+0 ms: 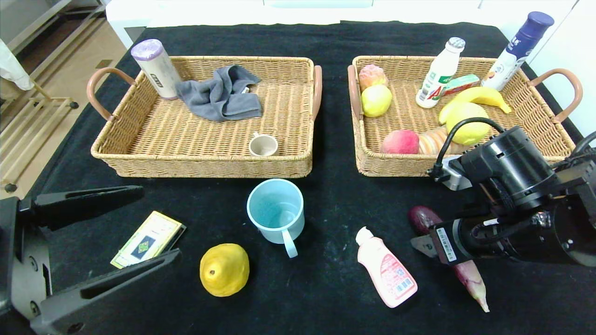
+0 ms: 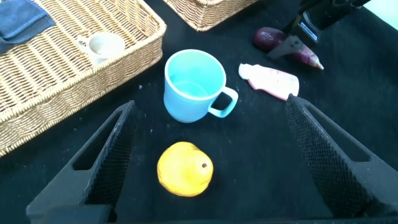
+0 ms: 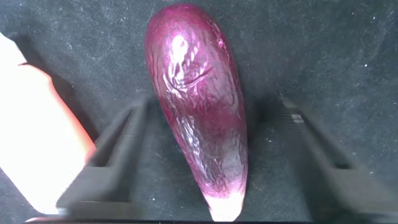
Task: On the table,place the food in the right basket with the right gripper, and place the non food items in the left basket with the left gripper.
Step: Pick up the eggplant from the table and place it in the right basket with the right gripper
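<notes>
Right hand [image 3: 205, 155] set over the aubergine [image 3: 199, 112], ready to close.

Its fingers stand wide, one either side of the aubergine lying on the worktop [image 1: 326, 298] near the pink bottle [image 1: 387, 273], so closing would grip it across its width for the right basket [image 1: 549, 135]. The left hand [image 2: 211, 162], also wide, waits low above the yellow fruit [image 2: 185, 168].

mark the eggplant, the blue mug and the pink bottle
eggplant [image 3: 199, 106]: right wrist view, middle of its purple body.
blue mug [image 1: 275, 210]: head view, inside of the cup.
pink bottle [image 1: 389, 274]: head view, on its label.
</notes>
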Controlling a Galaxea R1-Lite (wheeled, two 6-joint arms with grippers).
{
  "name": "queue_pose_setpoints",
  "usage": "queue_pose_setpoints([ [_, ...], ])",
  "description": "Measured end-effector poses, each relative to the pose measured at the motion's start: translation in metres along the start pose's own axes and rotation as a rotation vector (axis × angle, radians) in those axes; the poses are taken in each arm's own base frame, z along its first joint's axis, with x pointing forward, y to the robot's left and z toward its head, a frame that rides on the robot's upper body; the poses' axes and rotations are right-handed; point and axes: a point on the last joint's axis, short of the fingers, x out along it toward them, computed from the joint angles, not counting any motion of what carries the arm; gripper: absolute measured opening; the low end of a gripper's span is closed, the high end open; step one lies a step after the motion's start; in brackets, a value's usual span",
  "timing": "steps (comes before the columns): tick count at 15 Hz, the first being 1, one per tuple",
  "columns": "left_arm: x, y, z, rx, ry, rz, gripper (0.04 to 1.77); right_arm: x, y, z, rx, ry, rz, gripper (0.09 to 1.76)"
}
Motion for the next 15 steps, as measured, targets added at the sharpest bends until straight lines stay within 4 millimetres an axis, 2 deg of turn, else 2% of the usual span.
queue_pose_setpoints([
  [3, 0.0, 0.0, -0.0002, 0.0, 0.001, 0.0, 1.72, 0.0, 0.0, 0.0, 0.001, 0.0, 0.001, 1.0],
  [5, 0.0001, -0.0001, -0.0006, -0.001, 0.002, 0.0, 1.72, 0.0, 0.0, 0.0, 0.001, 0.0, 0.0, 0.83],
  [15, -0.001, -0.0008, -0.002, 0.005, 0.005, -0.001, 1.72, 0.0004, 0.0, -0.0007, 0.0, 0.002, 0.0, 0.8],
])
